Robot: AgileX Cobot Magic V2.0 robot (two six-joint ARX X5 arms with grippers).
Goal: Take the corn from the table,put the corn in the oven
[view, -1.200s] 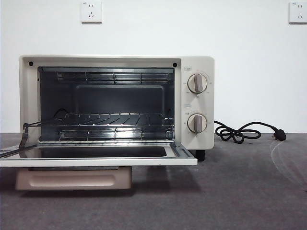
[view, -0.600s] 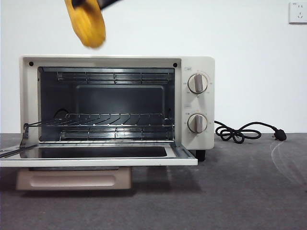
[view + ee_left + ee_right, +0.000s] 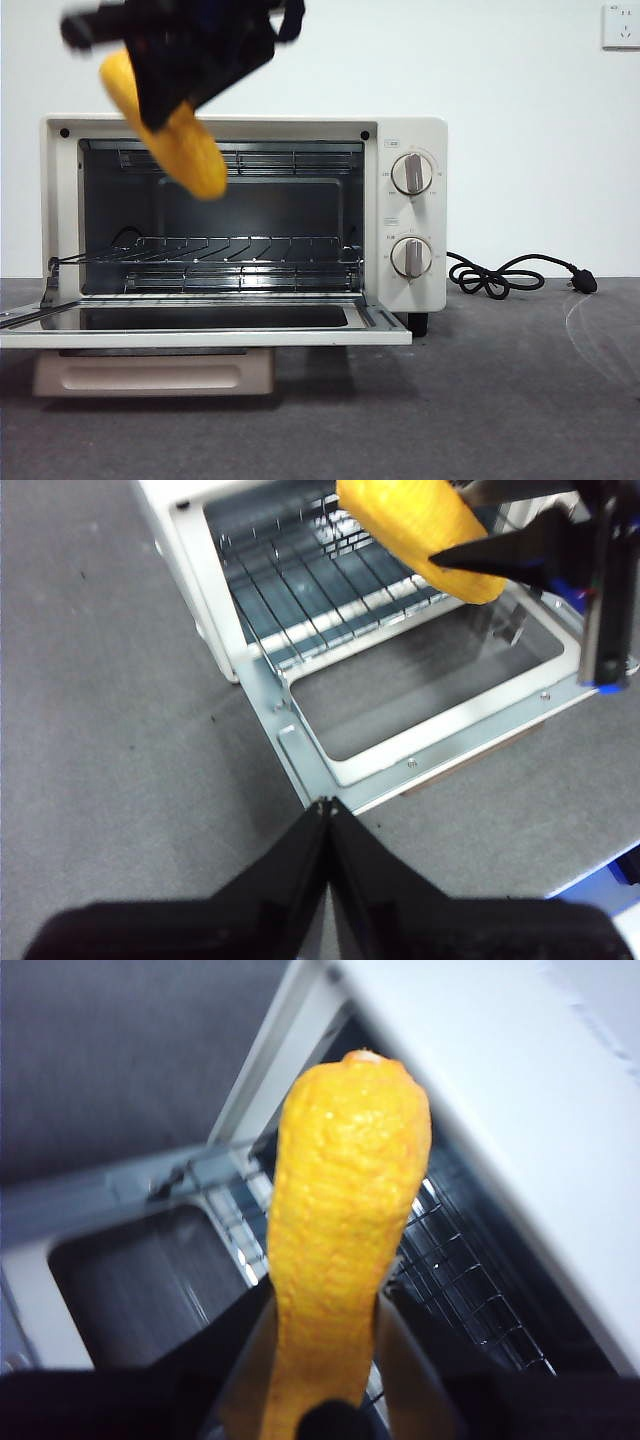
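Observation:
The yellow-orange corn (image 3: 186, 150) hangs tilted in the air before the upper left of the oven (image 3: 414, 222) opening, above the lowered door (image 3: 200, 337). My right gripper (image 3: 168, 100) is shut on it from above; in the right wrist view the corn (image 3: 345, 1210) stands up between the jaws, pointing at the oven's wire rack (image 3: 450, 1280). My left gripper (image 3: 327, 805) is shut with nothing in it, high over the table (image 3: 110, 710) before the upper left of the oven opening. The left wrist view also shows the corn (image 3: 420, 525) over the rack.
The oven's wire rack (image 3: 240, 250) sits at mid height inside. A black cord and plug (image 3: 500, 275) lie on the table (image 3: 500, 400) right of the oven. Two knobs (image 3: 411, 174) are on the oven's right panel.
The corn, absent a second ago, has come down from the top edge with the right gripper. It now hangs lower, in front of the oven opening.

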